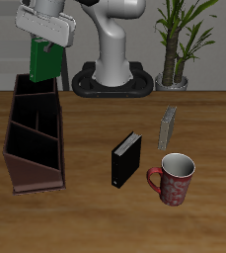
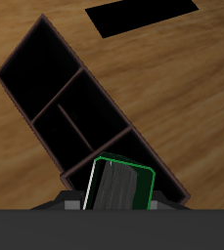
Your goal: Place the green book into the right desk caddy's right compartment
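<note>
Right now your gripper (image 1: 46,42) is closed on the green book (image 1: 43,59), which hangs upright from it in the air above the back end of the right desk caddy (image 1: 34,133), clear of the tabletop (image 1: 105,212). The wrist view shows the book (image 2: 121,186) clamped between the jaws with the caddy (image 2: 84,103) open beneath it, its partitions plainly splitting it into compartments. Judging by its look, the book is a thin, stiff hardcover: light, unlikely to bend, but with smooth covers that could slip or pivot in a two-finger pinch if you swing it sharply. You hold it near its top edge across the flat covers, which seems the sensible place, since the long part hangs free and can lead into a slot. The risk I would expect is the lower edge catching on a partition or the caddy wall, which could twist the book in your grip. Keep it vertical and line its thin side up with the target compartment before you lower it. The black book (image 1: 126,159), the grey book (image 1: 168,127) and the red mug (image 1: 174,178) stand well apart from the caddy, so they should not get in your way.
</note>
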### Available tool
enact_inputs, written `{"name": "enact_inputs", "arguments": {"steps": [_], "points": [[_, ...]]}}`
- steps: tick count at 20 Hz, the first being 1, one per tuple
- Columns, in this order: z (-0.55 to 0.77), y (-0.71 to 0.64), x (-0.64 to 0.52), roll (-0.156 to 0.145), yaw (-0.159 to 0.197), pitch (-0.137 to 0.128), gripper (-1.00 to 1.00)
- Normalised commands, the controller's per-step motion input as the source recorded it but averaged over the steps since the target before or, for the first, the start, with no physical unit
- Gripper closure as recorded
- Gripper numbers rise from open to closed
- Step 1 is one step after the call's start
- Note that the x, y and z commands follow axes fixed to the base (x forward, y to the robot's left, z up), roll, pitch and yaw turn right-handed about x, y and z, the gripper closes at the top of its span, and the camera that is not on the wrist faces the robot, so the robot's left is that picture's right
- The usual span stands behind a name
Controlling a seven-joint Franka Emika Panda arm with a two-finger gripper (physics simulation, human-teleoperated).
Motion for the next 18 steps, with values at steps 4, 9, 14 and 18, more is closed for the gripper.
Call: {"name": "enact_inputs", "arguments": {"steps": [4, 9, 14, 18], "points": [[-0.27, -0.01, -0.01, -0.007, -0.015, 0.006, 1.0], [-0.22, -0.12, 0.01, -0.021, -0.003, 0.006, 1.0], [-0.07, -0.23, 0.05, -0.045, -0.01, 0.001, 1.0], [-0.19, -0.16, 0.02, -0.019, -0.02, 0.016, 1.0]]}}
